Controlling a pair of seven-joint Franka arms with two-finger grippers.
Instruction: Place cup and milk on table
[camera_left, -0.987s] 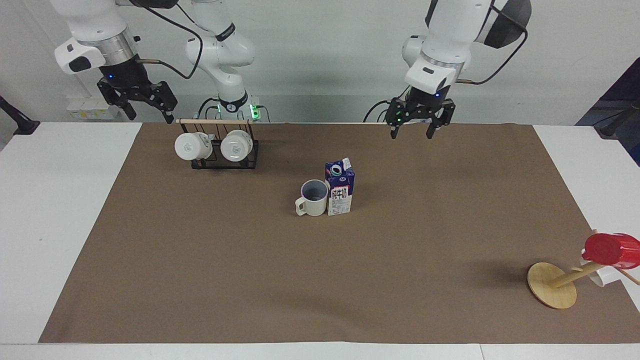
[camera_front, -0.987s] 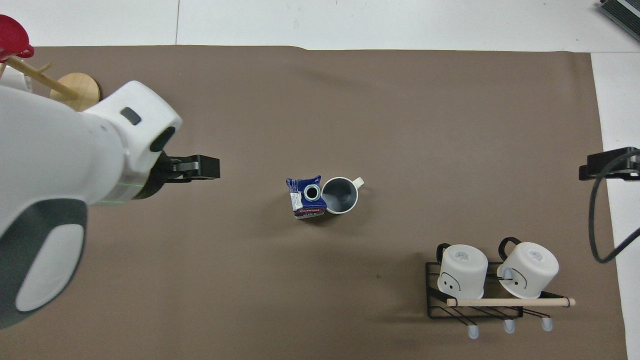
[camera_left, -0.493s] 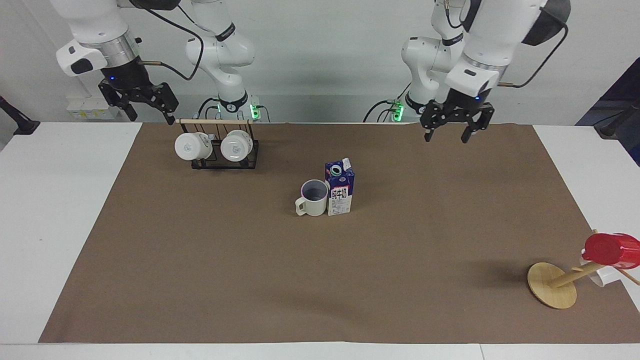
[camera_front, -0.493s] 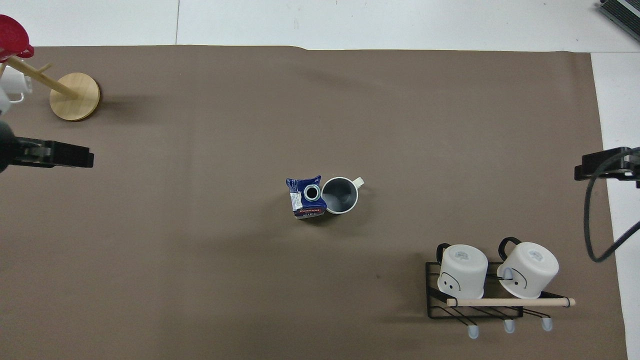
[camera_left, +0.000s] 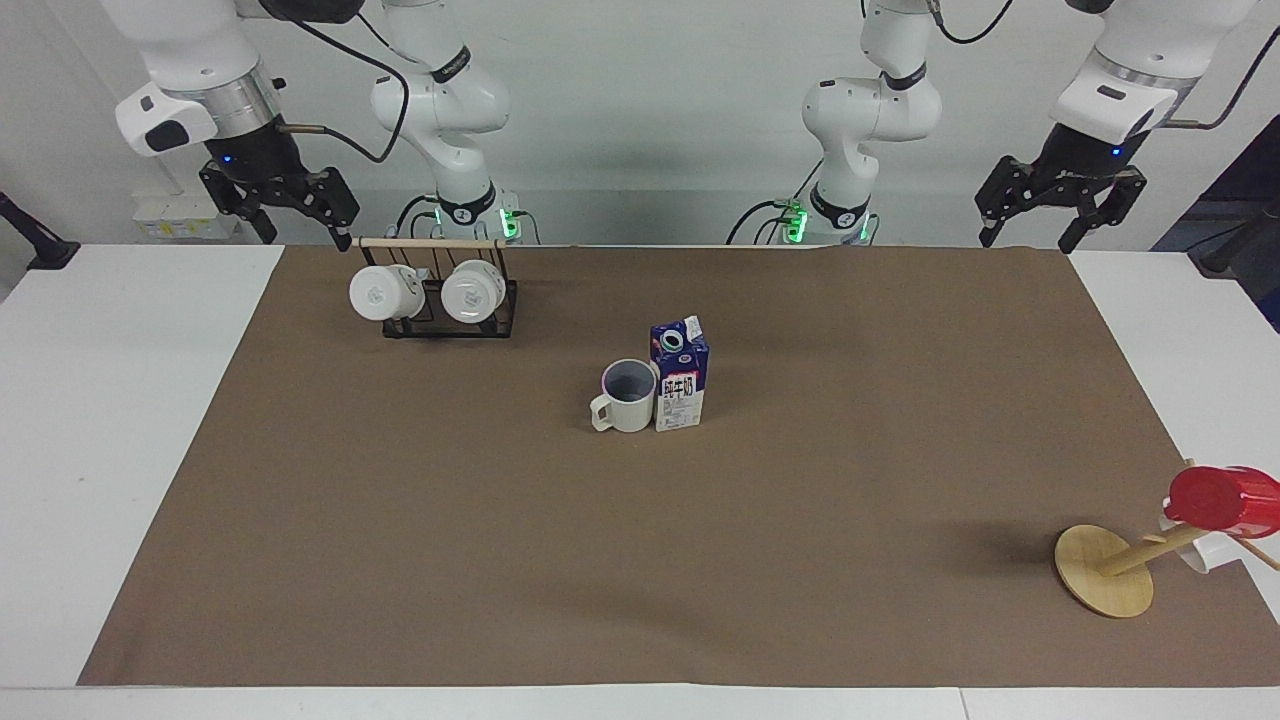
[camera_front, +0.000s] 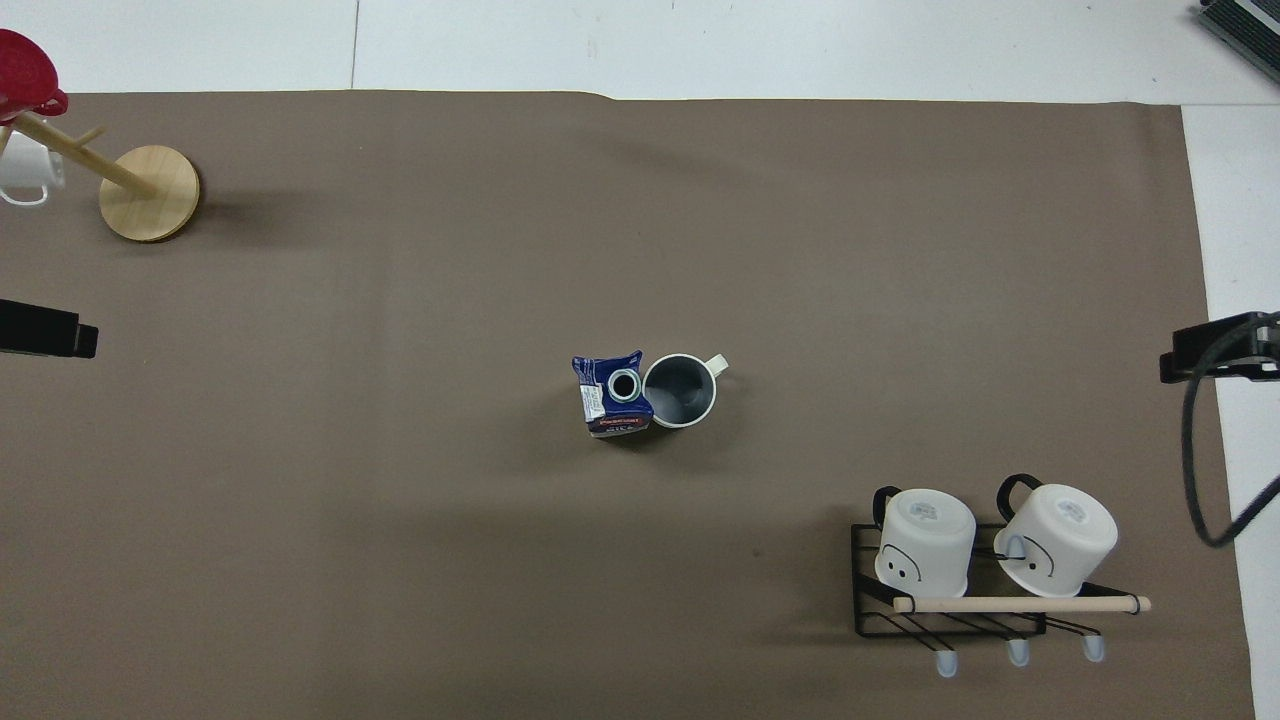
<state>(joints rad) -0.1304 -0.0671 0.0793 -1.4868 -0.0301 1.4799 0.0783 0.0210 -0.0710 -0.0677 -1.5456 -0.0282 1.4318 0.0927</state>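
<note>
**Cup and milk down, looks done**

Across the facing view, from its left side to its right:

Up at the right arm's end, right gripper, high in the air over the table edge, jaws wide, holding nothing. Just below it, a black rack with two white mugs lying on it.

In the middle of the brown mat, cup standing up, open end up, handle toward the right arm's end. Touching its side, milk, standing up too, round cap on top. Both on the table. Nothing left to do, most likely.

At the left arm's end, left gripper, high up, jaws wide, empty. Far from the robots, an upright wooden stand with a red cup.

From the facing view: both whole grippers and their open jaws. From the overhead view: only dark tips at the edges, but a look straight down into the grey cup and onto the milk's cap.
</note>
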